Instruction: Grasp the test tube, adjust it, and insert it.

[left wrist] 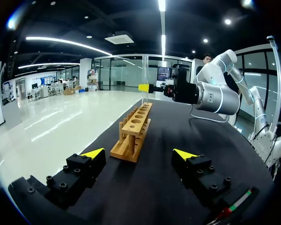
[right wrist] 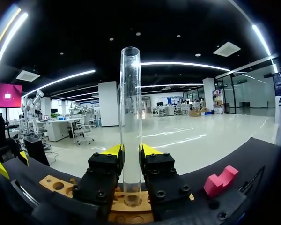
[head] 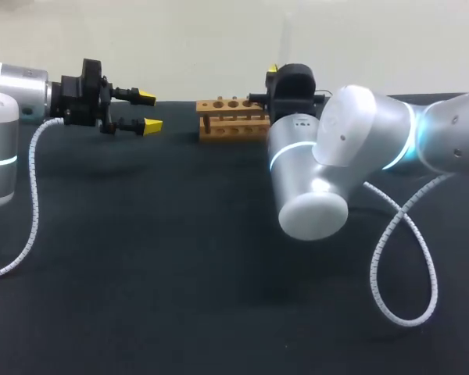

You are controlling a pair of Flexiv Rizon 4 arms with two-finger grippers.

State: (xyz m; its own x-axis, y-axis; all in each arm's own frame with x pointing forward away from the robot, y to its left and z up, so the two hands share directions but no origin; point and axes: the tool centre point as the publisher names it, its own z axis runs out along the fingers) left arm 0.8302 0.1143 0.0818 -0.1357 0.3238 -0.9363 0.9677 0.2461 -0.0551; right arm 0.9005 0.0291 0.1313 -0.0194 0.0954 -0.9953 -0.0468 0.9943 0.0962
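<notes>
The right claw (right wrist: pixel 131 152) clamps the clear glass test tube (right wrist: pixel 130 108) upright over the light wooden holed rack (left wrist: pixel 133 133), the left claw (head: pixel 149 111) gapes wide apart from it, so lowering slightly off a hole could jam or crack the tube.

Left arm (head: pixel 19 87) horizontal, jaws wide apart. Right arm (head: pixel 359 129) bent inward, jaws clamped on test tube (right wrist: pixel 130 117).
</notes>
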